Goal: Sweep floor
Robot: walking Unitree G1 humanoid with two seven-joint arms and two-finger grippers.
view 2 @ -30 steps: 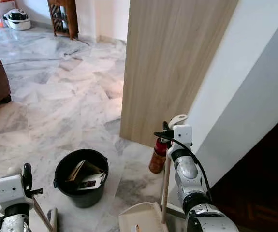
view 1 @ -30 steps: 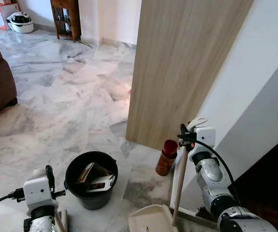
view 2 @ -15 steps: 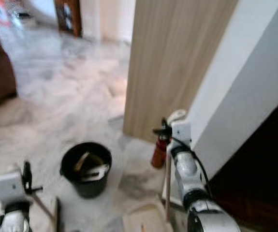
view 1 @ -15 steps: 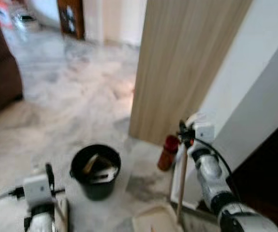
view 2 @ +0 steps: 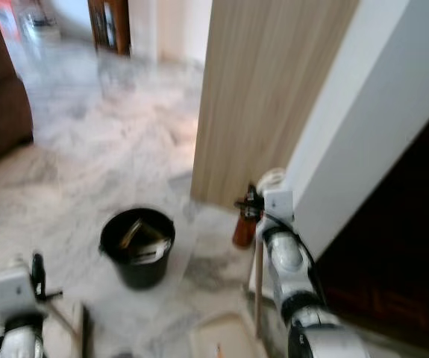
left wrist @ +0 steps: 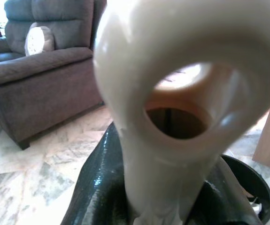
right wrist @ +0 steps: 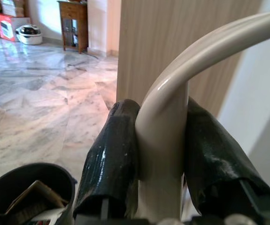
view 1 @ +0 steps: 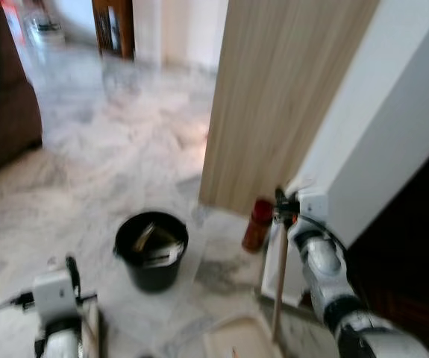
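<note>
Backed off from the black plastic bucket, right gripper clamped on cream dustpan handle, left gripper clamping cream broom handle, sweeping still unstarted.

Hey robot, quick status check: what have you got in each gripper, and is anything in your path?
Left gripper shut on broom handle. Right gripper shut on dustpan handle. Black bucket and red can ahead on floor.

1 blk bucket, 1 red can, 1 dustpan, 2 handles, 1 sofa.
</note>
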